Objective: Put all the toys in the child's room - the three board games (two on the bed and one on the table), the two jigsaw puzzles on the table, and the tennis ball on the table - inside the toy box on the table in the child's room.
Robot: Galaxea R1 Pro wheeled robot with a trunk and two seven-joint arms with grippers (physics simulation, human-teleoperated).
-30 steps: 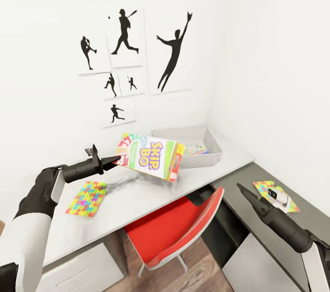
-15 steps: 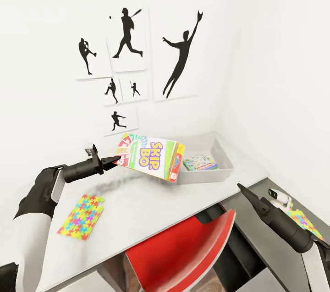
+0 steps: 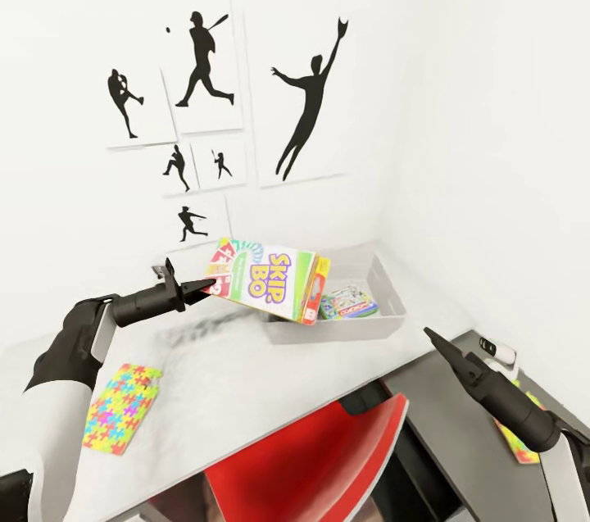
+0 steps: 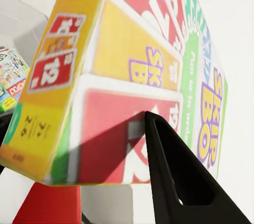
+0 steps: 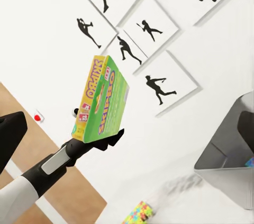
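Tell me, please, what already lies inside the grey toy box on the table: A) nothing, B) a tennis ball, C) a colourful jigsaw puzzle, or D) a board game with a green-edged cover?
D: in the head view, a flat board game with a green-edged cover lies on the floor of the toy box, beside the Skip-Bo box held up by the left end effector.

Toy box (image 3: 385,324): on the table (image 3: 246,391), in the far right corner by the walls.
Board game (image 3: 348,302): lying inside the toy box.
Skip-Bo box (image 3: 266,278): held above the table by the left end effector (image 3: 209,286), just left of the toy box.
Jigsaw puzzle (image 3: 119,409): flat on the table's left part, below the left arm.
Chair (image 3: 328,465): tucked at the table's near edge.
Right end effector (image 3: 430,338): near the table's right end.
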